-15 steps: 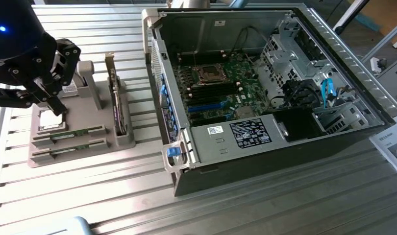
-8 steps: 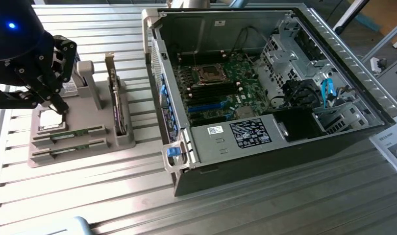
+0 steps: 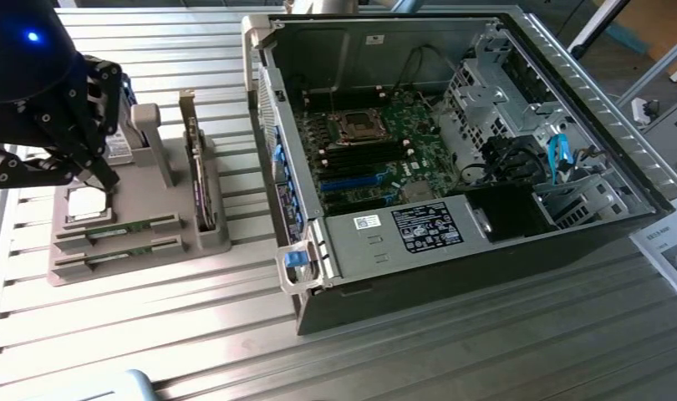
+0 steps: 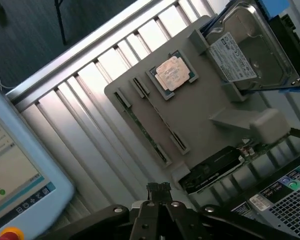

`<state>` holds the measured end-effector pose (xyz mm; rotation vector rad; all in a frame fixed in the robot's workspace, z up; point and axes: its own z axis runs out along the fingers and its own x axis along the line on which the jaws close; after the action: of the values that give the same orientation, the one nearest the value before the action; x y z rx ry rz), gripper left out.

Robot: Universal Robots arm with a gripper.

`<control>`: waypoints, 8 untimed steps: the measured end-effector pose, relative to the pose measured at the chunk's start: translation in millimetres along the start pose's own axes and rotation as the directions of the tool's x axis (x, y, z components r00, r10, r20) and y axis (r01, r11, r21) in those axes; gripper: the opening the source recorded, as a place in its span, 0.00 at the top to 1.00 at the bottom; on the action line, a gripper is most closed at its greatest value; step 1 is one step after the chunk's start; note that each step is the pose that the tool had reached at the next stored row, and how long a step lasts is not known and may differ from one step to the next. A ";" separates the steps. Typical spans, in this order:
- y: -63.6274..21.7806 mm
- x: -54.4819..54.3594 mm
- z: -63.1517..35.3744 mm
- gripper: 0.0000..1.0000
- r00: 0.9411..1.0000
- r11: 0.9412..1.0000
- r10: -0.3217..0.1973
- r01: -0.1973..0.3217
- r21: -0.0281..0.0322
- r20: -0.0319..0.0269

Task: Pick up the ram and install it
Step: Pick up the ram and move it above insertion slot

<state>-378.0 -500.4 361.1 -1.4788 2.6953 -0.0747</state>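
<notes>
1. We judge the step in hand to be the reach for the ram (image 3: 121, 228). Nothing is picked yet.
2. The ram (image 4: 142, 129) stands on edge in a slot of the grey parts holder (image 3: 149, 200), with a second stick in the slot just beside it. In the exterior view the holder is at about 9 o'clock from the open computer case (image 3: 428, 288).
3. The gripper (image 4: 159, 192) hangs above the holder. In the exterior view the ram is at roughly 5 o'clock from it. The jaws are together with nothing between them.
4. The jaws need to part before any descent, or we think they would land on the stick's top edge.
5. The best grip is probably across the thin faces at mid-length, clear of the slot's end blocks. An off-centre pinch would likely tilt the stick.
6. Neighbours to watch:
   - The processor chip (image 4: 172, 72) lies flat near the slots.
   - The hard drive (image 4: 245, 55) stands well apart.
   - The dark card (image 3: 199, 171) stands at about 2 o'clock from the ram in the exterior view.
7. We'd pull straight out along the slot, with no twist.
</notes>
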 end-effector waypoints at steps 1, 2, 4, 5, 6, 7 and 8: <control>0.0 0.0 0.0 0.90 1.000 1.000 -0.018 0.018 -0.001 0.001; 0.0 0.0 0.0 0.90 0.999 0.999 -0.037 0.037 -0.001 0.003; 0.0 0.0 0.1 0.90 0.997 0.997 -0.076 0.076 -0.002 0.006; 0.0 0.0 0.1 0.90 0.995 0.995 -0.102 0.102 -0.003 0.008; 0.0 0.0 0.1 0.90 0.993 0.993 -0.120 0.120 -0.004 0.009; 0.0 0.0 0.1 0.90 0.989 0.989 -0.145 0.145 -0.004 0.011; 0.0 0.0 0.2 0.90 0.987 0.987 -0.162 0.162 -0.005 0.013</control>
<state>-378.0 -500.4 360.9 -1.6918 2.5627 -0.0661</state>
